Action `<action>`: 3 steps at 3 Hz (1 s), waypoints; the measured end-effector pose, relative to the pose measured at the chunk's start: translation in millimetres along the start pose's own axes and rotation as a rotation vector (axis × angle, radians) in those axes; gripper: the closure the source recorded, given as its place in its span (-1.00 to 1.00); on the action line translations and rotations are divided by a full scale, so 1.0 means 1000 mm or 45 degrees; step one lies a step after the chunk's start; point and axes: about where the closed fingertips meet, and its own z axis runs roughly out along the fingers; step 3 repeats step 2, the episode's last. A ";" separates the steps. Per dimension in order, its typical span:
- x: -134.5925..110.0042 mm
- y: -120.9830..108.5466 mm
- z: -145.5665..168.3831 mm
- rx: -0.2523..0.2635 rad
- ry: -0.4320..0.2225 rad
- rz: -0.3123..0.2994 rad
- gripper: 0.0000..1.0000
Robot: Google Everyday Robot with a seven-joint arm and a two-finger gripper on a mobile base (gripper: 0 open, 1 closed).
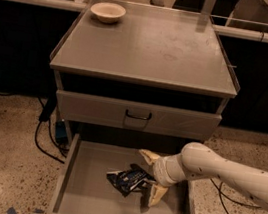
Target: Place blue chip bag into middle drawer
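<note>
arm enters lower right, reaching left | gripper spread wide, empty | blue chip bag on middle drawer floor, just left

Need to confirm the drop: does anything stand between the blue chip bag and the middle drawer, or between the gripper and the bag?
Nothing visible does. The blue chip bag lies on the floor of the open middle drawer. The gripper is inside the drawer at the bag's right end, with its fingers spread open.
</note>
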 end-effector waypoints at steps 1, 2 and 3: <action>-0.003 0.018 -0.050 0.025 0.122 0.057 -1.00; -0.008 0.041 -0.106 0.091 0.254 0.158 -1.00; -0.008 0.041 -0.106 0.091 0.254 0.158 -1.00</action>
